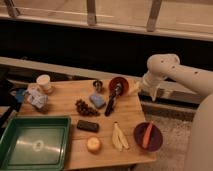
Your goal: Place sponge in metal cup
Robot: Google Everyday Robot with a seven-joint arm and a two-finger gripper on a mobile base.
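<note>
The light-blue sponge (97,100) lies on the wooden table (65,107), near its middle. Just behind it stands the small metal cup (98,85), upright and apart from the sponge. My gripper (134,89) hovers at the table's back right corner, just right of the red bowl (119,84), on the end of the white arm (167,70). It points down, is open and holds nothing. It is well to the right of both the sponge and the cup.
A black-handled utensil (111,102) lies from the red bowl toward the sponge. Dark grapes (85,107), a black block (87,125), a round yellow item (93,144), a banana peel (118,136), a purple plate (148,136), a white paper cup (44,82) and a green tray (34,145) share the table.
</note>
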